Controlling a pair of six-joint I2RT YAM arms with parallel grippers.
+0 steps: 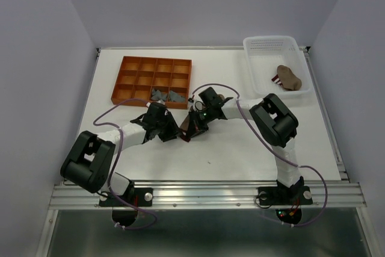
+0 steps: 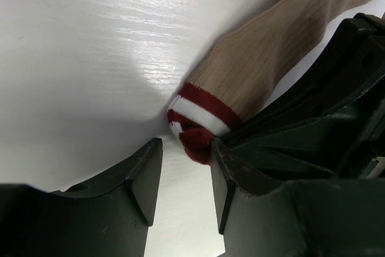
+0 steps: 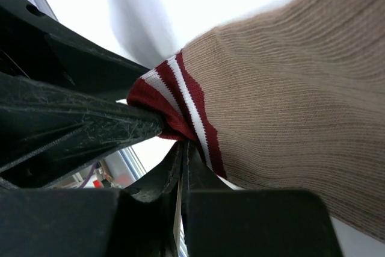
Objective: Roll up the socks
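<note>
Top view: both arms reach in and meet mid-bench, tools almost nose to nose. A brownish patch of the striped sock shows between them, but the grip itself is too small to read here.

Only the top view shows the surroundings. The orange tray sits far left of centre, with grey socks bundled in its near-right compartments. The white basket is far right and holds a second tan sock, with a bit of red-white stripe at its left end.

Left wrist view: the left tool has its jaws partway apart, a narrow gap with bare bench visible through it. Nothing is clamped between them. The red tip of the sock's cuff sits right at the mouth and touches the right-hand finger. The tan ribbed leg runs off to the upper right, flat on the bench. The black body of the other tool crowds in from the right, over the sock.

Right wrist view: the right tool is pinched closed on the red-and-white cuff, which is bunched where the fingers meet. This view settles that grip; the left wrist view hides it behind the tool body. The ribbed tan fabric fills the right half of the view. The left tool's dark fingers come in from the left, touching the red edge of the cuff.
</note>
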